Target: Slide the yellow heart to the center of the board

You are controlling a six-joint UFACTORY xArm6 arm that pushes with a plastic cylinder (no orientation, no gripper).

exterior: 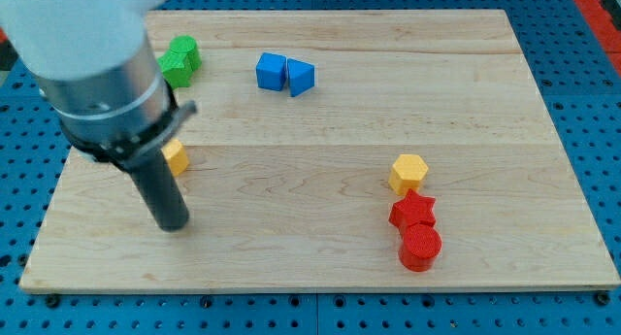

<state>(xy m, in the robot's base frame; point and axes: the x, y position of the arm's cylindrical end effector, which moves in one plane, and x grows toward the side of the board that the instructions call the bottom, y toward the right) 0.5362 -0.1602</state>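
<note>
No jaws on this rig, so no jaw state to tell; just my tip [173,224], resting on the desk [320,262] at the view's left. The yellow heart [176,157], half hidden behind the rod, sits just above my tip, slightly right; contact unclear. Green block [180,61] farther up. Right of tip: blue cube [271,71] touching blue wedge [301,78], then yellow hexagon [408,172], red star [413,213], red cylinder [420,246]. Judgement: the heart is well left of centre, so the whole push remains.
</note>
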